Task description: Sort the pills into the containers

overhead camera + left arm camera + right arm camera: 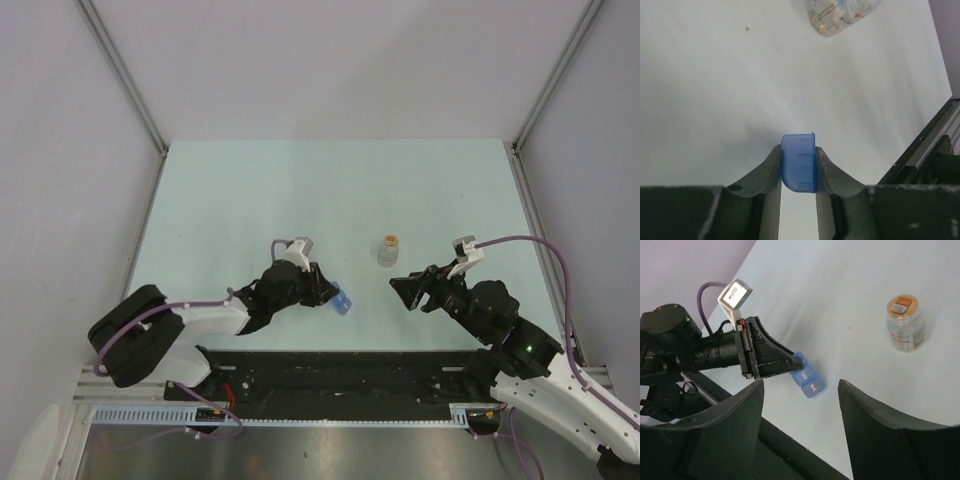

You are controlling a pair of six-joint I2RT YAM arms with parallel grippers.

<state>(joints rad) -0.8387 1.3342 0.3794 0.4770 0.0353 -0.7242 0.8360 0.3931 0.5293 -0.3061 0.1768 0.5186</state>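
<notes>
A translucent blue pill box of three joined compartments is held at one end by my left gripper, low over the table. In the left wrist view the jaws are shut on the pill box, which stands on its side between the fingertips. The right wrist view shows the pill box with lids closed, sticking out of the left gripper. A small clear pill bottle with an orange cap stands upright mid-table; it also shows in the right wrist view. My right gripper is open and empty, right of the box.
The black rail runs along the table's near edge. Grey walls enclose the table on the left, back and right. The bottle's lower part shows at the top of the left wrist view.
</notes>
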